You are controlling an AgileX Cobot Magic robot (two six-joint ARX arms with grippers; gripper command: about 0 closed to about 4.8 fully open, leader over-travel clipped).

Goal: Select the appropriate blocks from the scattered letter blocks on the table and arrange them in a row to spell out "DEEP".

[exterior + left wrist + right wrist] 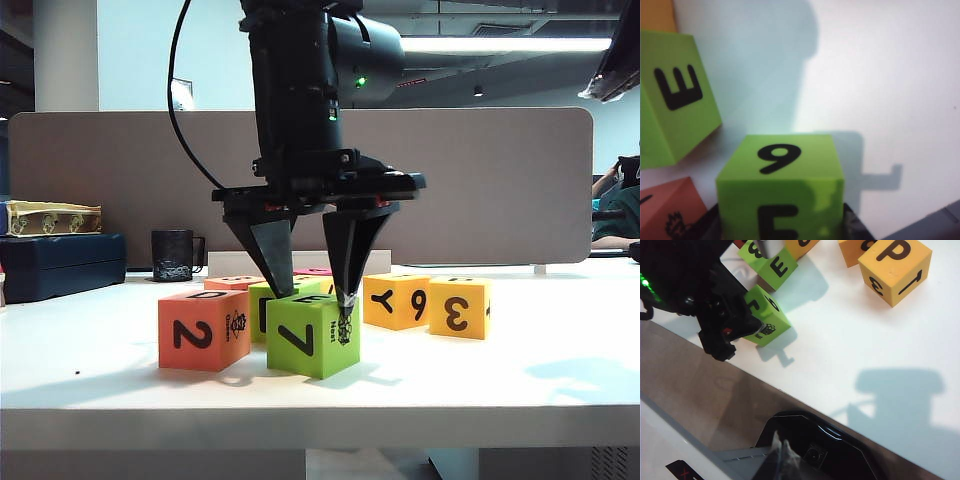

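My left gripper [315,292] points straight down over a lime-green block [312,335] that shows a 7 and rests on the table [520,380]. Its black fingers press against two opposite sides of this block [782,200], whose top reads E and whose far face reads 9. A red-orange block with a 2 [203,330] stands just left of it. Behind it is a second lime-green block with an E [675,100]. The amber Y-6 block [395,300] and the amber 3 block [460,307] stand to the right. My right gripper [781,452] is shut and empty, held off past the table's edge.
A pink block [315,271] lies behind the group. A black mug [173,255], a dark blue case [60,262] and a yellow box [50,217] sit at the back left. A beige partition [480,180] closes off the back. The table's front edge [320,425] is close.
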